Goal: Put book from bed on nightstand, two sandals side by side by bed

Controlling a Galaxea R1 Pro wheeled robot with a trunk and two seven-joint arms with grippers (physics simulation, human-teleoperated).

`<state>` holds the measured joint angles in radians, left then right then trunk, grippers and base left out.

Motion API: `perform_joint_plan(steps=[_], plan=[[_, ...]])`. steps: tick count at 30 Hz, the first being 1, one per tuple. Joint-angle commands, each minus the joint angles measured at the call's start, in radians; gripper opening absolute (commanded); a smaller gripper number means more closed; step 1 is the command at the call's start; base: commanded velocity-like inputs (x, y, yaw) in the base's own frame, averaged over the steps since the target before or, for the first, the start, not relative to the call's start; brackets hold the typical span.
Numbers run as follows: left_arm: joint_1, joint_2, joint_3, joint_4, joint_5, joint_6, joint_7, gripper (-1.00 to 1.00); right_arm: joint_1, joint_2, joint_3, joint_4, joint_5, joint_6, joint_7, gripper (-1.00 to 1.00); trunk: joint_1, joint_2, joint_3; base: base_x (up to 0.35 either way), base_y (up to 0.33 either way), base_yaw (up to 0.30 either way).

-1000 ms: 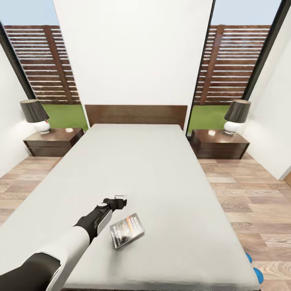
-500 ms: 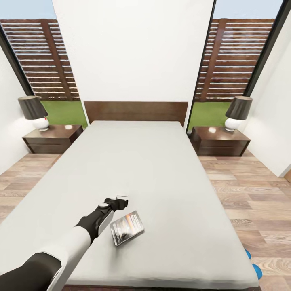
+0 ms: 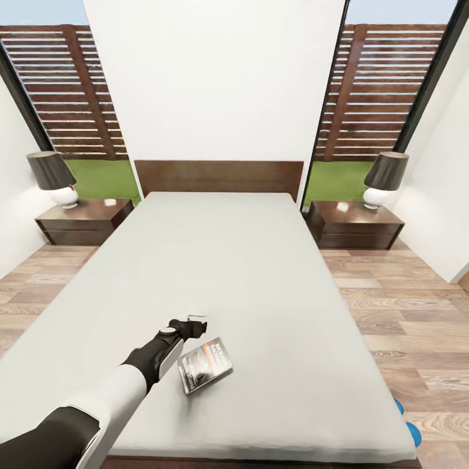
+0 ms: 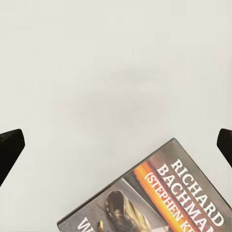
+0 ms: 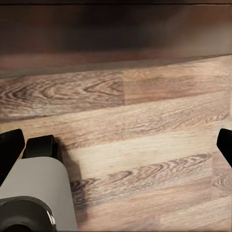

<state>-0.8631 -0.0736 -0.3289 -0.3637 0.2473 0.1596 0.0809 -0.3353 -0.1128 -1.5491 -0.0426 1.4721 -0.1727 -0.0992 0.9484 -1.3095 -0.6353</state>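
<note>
On the bed, near its foot end, the book lies flat, cover up, corners askew to the bed's edges. Left gripper hovers over the mattress just beyond the book, toward the headboard, not touching it. Left wrist view: fingertips sit far apart at the frame's two sides, so the jaws are spread wide with nothing between them; the book shows with its orange and white lettering, off the gripper's centre line.

Right gripper: fingertips likewise wide apart, nothing held, pointed at bare floor.

Step in hand, by my reading: approach to the book pick; no grasp made yet.

Next move calls for: draw the left gripper back from the headboard until it is centred over the book, turn the wrist to square with a book edge, then descend. A thin book flat on a soft mattress gives little edge to catch, so a slip is likely.

Nightstands flank the headboard, each with a lamp; both well apart from the book. Sandals show as blue at the bed's foot corner, on the floor; not yet arranged, as far as can be told
</note>
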Motion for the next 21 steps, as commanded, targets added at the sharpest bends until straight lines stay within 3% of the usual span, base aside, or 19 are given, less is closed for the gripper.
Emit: perform_joint_plan(steps=[1,21], plan=[[0.000,0.001,-0.009,-0.002,0.010,0.005,0.008,1.00,0.001,0.000,-0.008,0.001,0.011,-0.002,-0.004,1.00,0.000,0.000,-0.001,0.000,-0.041,0.000],[0.000,0.002,-0.009,-0.006,0.012,0.003,0.008,1.00,0.007,0.002,-0.008,0.001,0.013,-0.004,-0.005,1.00,0.000,0.000,-0.002,0.000,-0.064,0.000]])
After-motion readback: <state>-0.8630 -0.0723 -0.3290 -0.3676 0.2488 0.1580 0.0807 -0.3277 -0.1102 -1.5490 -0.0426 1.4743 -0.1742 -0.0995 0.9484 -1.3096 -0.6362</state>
